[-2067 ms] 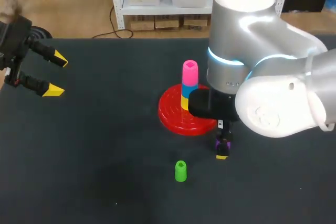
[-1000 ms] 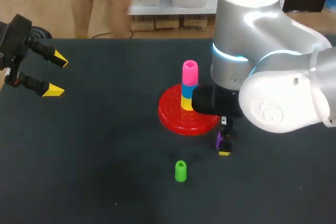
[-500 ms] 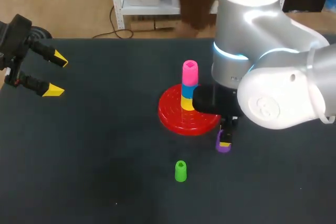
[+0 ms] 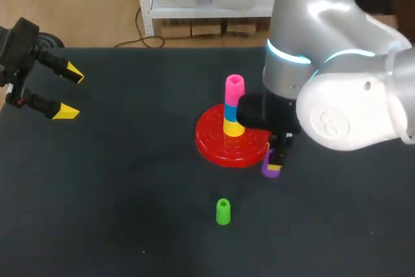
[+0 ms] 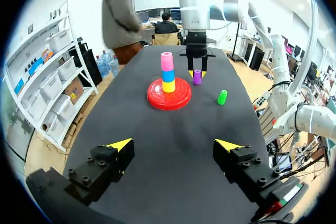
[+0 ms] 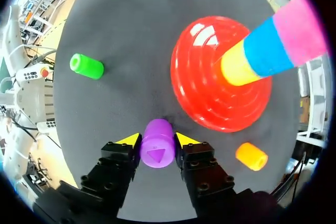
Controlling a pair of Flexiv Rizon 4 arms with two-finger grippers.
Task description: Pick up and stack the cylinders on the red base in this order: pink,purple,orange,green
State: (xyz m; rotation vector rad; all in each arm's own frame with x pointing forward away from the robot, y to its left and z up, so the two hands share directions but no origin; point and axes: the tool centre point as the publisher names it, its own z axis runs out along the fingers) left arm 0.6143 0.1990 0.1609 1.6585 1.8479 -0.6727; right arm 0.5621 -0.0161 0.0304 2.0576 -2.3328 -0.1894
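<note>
A red base [image 4: 218, 148] [image 6: 215, 93] [image 5: 169, 94] carries a stack of yellow, blue and pink cylinders [image 4: 234, 105] [image 6: 273, 40] [image 5: 167, 72]. My right gripper [image 4: 274, 163] [image 6: 156, 139] is shut on the purple cylinder [image 4: 270, 164] [image 6: 157, 149] [image 5: 197, 76], held off the table just right of the base. The green cylinder [image 4: 223, 211] [image 6: 87, 66] [image 5: 222, 96] lies on the table in front of the base. An orange cylinder [image 6: 251, 156] lies beside the base in the right wrist view; the arm hides it in the head view. My left gripper [image 4: 70, 92] [image 5: 172, 144] is open at the far left, empty.
The dark table [image 4: 130, 212] stretches wide between the left gripper and the base. The bulky right arm [image 4: 337, 95] hangs over the table's right side.
My right gripper has shut on the purple cylinder and lifted it off the table, moving it slightly up and toward the base. The left arm has not moved.
</note>
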